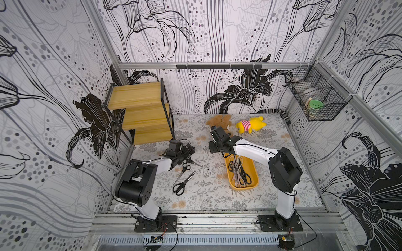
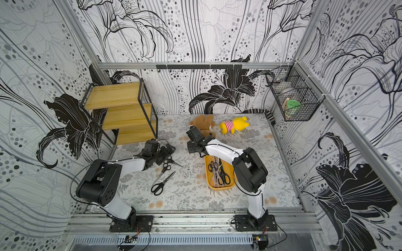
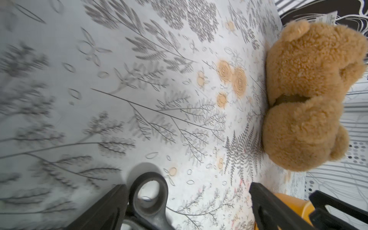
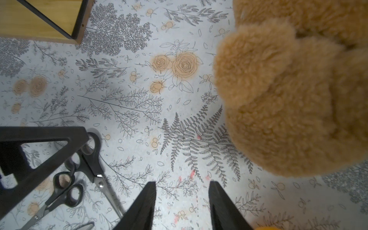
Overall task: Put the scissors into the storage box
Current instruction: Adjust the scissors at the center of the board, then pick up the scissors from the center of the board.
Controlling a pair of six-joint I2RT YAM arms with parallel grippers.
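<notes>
Floral-print tabletop [image 1: 206, 195]. Shallow yellow-orange plastic storage box [image 1: 252, 171] sits at 4 o'clock from table centre, with several metal-bladed scissors [image 1: 238, 173] piled inside. Brown plush teddy bear [image 1: 219, 120] at 12. Three loose black-handled pairs [image 1: 185, 182] lie at 9 o'clock of the box. Left gripper [image 3: 186, 185]: jaws wide apart, one handle ring between them, unclamped. Right gripper [image 4: 182, 182]: jaws apart, empty.

scissors [image 1: 183, 180]: metal blades | storage box [image 1: 253, 168]: glossy plastic | teddy bear [image 3: 310, 79]: fuzzy
</notes>
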